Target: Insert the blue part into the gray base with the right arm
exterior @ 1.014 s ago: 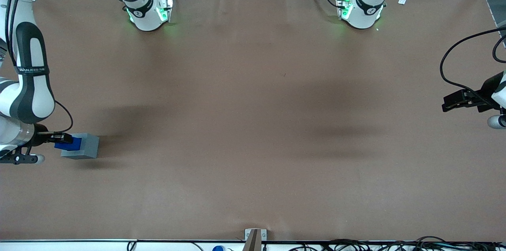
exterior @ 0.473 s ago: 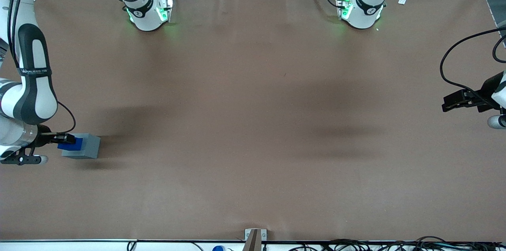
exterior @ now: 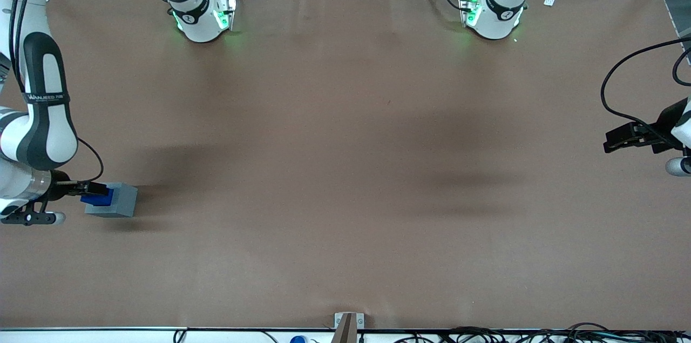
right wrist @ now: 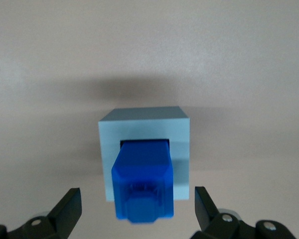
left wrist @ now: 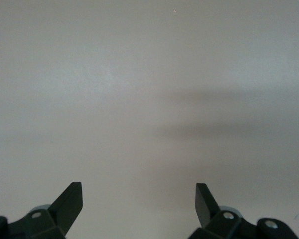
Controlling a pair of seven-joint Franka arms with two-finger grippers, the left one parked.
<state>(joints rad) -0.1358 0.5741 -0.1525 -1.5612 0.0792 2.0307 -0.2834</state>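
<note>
Blue part (right wrist: pixel 143 179) sits w/ one end in gray base (right wrist: pixel 144 130) recess. My fingers (right wrist: pixel 70 203) apart, either side, not touching it. Bench (exterior: pixel 345 170) brown.

- Your right arm (exterior: pixel 38 111) reaches down at the working arm's end of the table, its wrist well above the tabletop.
- Your gripper (right wrist: pixel 137 206) has its fingers (right wrist: pixel 70 204) spread wide apart, with neither pad touching anything.
- It points almost straight down, at the table surface.
</note>
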